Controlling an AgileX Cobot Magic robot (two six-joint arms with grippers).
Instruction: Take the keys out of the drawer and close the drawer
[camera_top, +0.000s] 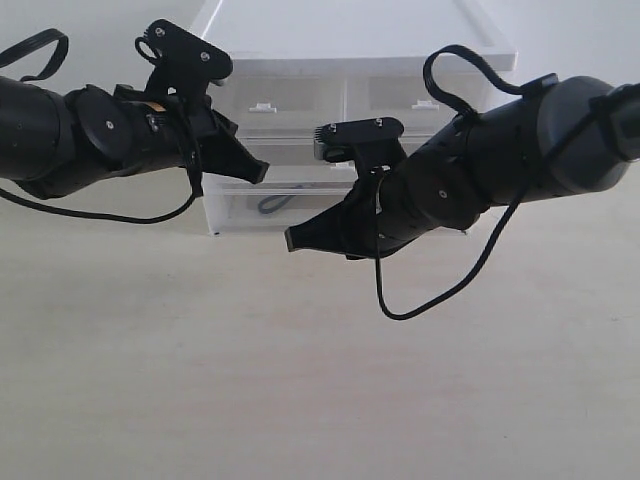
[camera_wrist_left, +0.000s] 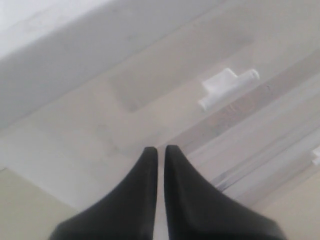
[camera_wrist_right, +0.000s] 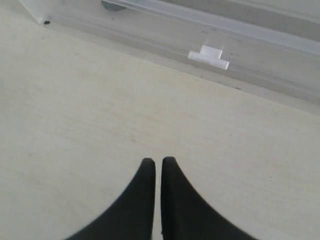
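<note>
Right gripper (camera_top: 292, 240) nearest: jaws pressed together, empty, hovering over table (camera_top: 300, 380) just in front of drawer (camera_top: 232, 215). Left gripper (camera_top: 262, 172) also closed, empty, at the drawer unit's (camera_top: 350, 60) left front. Keys (camera_top: 275, 203) inside drawer, left half; only a dark grey loop shows, blurred through translucent white plastic.

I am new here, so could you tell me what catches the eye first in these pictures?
Two black arms fill the foreground, the left gripper and right gripper both shut. Behind them stands a translucent white drawer unit, a dark loop showing through its lowest drawer.
</note>
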